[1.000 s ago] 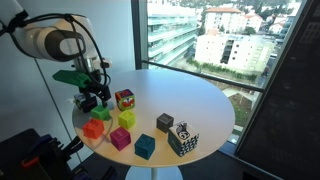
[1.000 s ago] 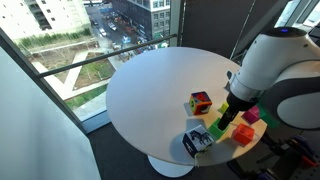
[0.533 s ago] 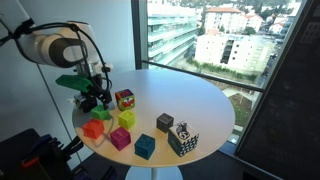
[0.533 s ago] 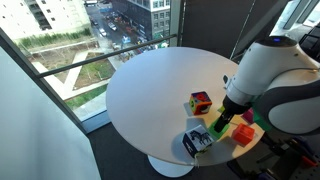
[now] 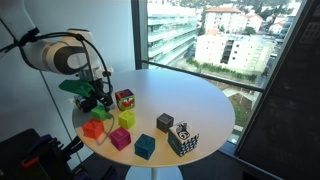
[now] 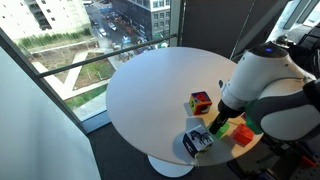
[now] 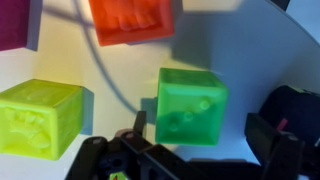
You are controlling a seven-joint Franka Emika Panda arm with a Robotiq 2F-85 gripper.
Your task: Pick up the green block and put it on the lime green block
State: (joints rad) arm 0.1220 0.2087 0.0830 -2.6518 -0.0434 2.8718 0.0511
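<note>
A round white table [image 5: 190,95] stands by tall windows [image 5: 205,35] over a city, with small blocks clustered at the edge nearest the arm.

In the wrist view the pincer [image 7: 203,132] is wide open and holds nothing. Its two dark fingers [image 7: 135,140] stand either side of the green block [image 7: 190,105], which rests flat on the table just ahead of them and closer to one finger than the other. I cannot tell how high the tips hang above it. The lime block [image 7: 40,118] sits near, a small gap apart from the green one. Farther off lie an orange block [image 7: 135,20] and a magenta one [image 7: 14,22].

The step in hand looks like the grasp. To do it well:

- Centre the jaws over the green block first, so that neither finger nudges it.
- Come straight down and close on two opposite flat faces.
- Watch that the finger on the lime side does not clip that block.
- Lift clear above the lime block's top before moving across.
</note>
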